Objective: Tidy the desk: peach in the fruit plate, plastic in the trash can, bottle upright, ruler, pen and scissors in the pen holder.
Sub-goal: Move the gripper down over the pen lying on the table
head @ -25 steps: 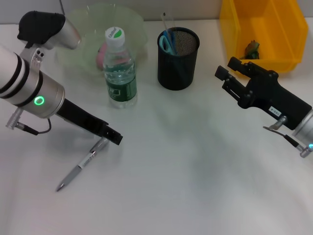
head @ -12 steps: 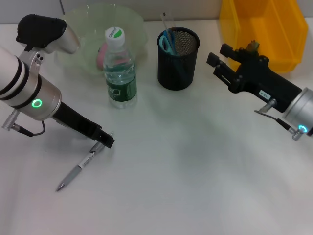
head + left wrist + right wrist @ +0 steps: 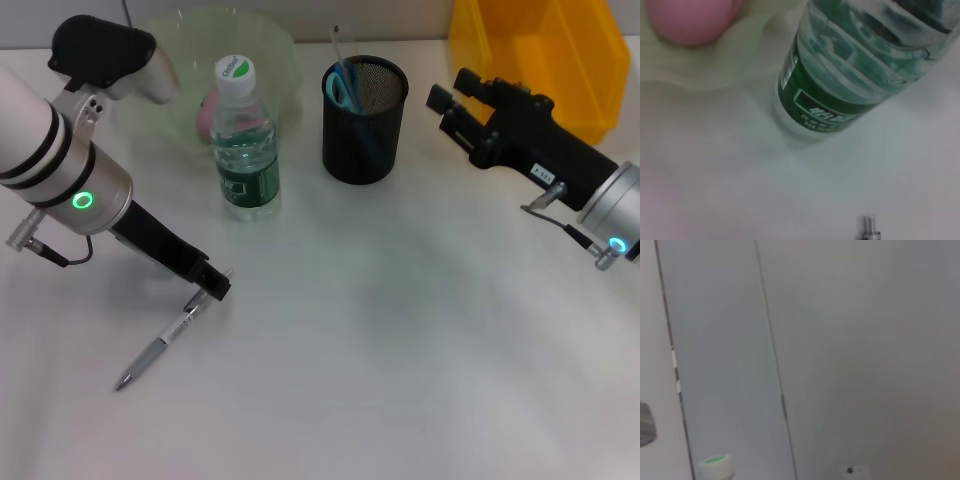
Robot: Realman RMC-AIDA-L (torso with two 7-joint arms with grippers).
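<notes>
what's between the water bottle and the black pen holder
Nothing: in the head view the strip of white table between the bottle and the pen holder is bare.

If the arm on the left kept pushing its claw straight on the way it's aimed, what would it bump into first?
Most likely the pen. The left gripper points down at the table, its tip right at the pen's upper end, apparently touching it, though depth is hard to judge.

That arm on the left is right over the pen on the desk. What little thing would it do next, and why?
Probably shut its jaws on the pen. The left gripper sits at the pen's upper end, which lies flat on the table and isn't lifted. It belongs in the pen holder, beside the upright bottle. The right gripper hangs idle near the yellow bin.
</notes>
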